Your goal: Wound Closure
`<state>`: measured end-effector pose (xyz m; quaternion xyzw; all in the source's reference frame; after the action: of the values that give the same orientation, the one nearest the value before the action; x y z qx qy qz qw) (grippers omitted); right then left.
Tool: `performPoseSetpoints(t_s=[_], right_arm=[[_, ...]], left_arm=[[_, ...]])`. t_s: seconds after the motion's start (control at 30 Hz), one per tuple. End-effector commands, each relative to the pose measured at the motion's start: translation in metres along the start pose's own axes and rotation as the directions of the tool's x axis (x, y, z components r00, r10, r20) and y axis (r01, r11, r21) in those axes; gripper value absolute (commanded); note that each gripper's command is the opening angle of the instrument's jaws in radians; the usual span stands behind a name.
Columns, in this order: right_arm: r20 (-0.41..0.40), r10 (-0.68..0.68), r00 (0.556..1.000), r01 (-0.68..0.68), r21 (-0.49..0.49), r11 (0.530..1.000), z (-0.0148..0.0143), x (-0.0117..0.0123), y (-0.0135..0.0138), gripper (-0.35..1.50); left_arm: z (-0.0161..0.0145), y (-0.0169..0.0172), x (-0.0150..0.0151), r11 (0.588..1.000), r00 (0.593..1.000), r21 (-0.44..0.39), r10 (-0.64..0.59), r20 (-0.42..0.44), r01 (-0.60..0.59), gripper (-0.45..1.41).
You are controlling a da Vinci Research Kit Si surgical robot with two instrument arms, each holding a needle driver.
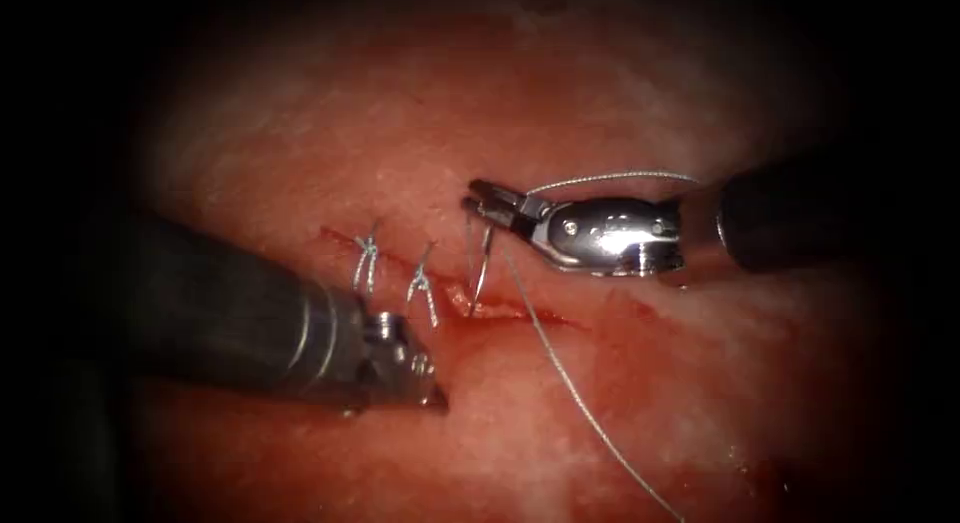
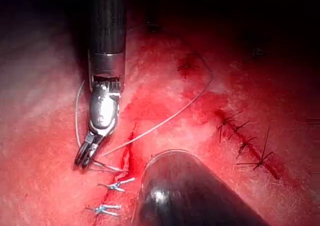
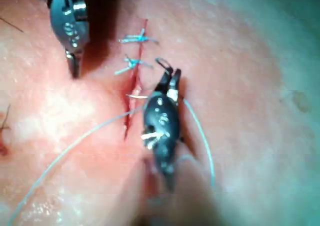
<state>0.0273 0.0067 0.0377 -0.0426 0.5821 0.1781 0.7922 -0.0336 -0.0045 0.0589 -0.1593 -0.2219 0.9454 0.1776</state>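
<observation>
The cut (image 1: 505, 311) runs across the tissue (image 1: 620, 383). My right tool (image 1: 478, 195) comes in from the right, and its jaws are shut on the curved needle (image 1: 482, 268) near its back end. The needle hangs down from the jaws and its tip reaches the cut's lower edge; I cannot tell if it has entered. Thread (image 1: 570, 383) trails from the needle toward the lower right, and another stretch (image 1: 610, 176) arcs over the right tool. My left tool (image 1: 432, 391) sits below the cut, shut and holding nothing. The right wrist view shows the needle (image 3: 135, 96) lying across the cut.
Two tied stitches (image 1: 365, 255) (image 1: 422, 285) with short cut ends close the left part of the cut. Red fluid (image 1: 470, 328) pools along the unstitched part. In the left wrist view, several dark older stitches (image 2: 245, 141) lie on the tissue farther off.
</observation>
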Motion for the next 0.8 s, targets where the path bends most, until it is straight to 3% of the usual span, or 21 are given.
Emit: performPoseSetpoints(t_s=[0.03, 0.43, 0.8], right_arm=[[-0.001, -0.003, 1.000, 0.003, 0.004, 1.000, 0.0004, -0.0006, -0.0014, -0.35], [-0.007, -0.032, 0.999, 0.032, 0.001, 1.000, 0.0004, -0.0006, -0.0014, -0.35], [-0.008, -0.034, 0.999, 0.034, -0.002, 0.999, 0.0003, -0.0003, -0.0013, -0.35]], left_arm=[[0.0008, 0.0012, 0.0000, 1.000, 1.000, -0.004, 0.001, -0.006, -0.001, -0.45], [0.0019, 0.0007, 0.0002, 1.000, 1.000, 0.009, 0.003, -0.014, -0.003, -0.45], [0.0018, -0.0024, 0.0001, 0.997, 0.998, 0.071, -0.007, -0.056, 0.011, -0.45]])
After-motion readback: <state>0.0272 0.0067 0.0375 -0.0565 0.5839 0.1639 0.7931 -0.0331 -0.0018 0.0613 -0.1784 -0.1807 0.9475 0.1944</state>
